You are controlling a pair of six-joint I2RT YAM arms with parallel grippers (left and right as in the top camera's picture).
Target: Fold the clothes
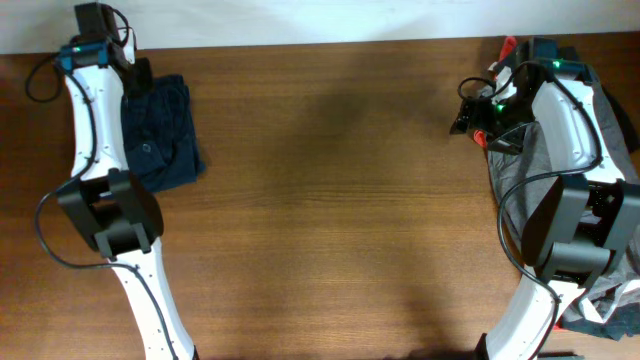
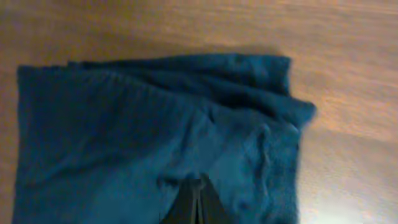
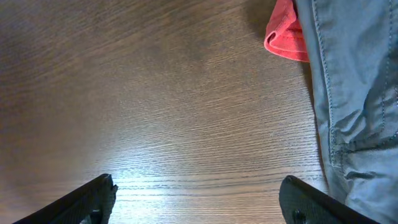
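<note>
Left jaws [image 2: 197,191]: drawn together, tips meeting at the dark navy shorts [image 2: 149,130], where the cloth puckers. Whether a fold is nipped between them cannot be told. Right jaws [image 3: 199,202]: spread wide, holding nothing, above bare counter [image 1: 330,200].

The shorts lie in a compact bundle at the far-left corner of the counter, spreading forward and to both sides of the left jaws. In the overhead view the bundle's long axis runs front to back beside the left arm. One far corner is rumpled and turned up.

The left arm is directly over the shorts, while the right arm is well apart across the counter, so any coming fold likely falls to the left arm.

Beside the right jaws lie grey trousers [image 3: 354,93] and a red garment [image 3: 287,31]. No container is in view.
</note>
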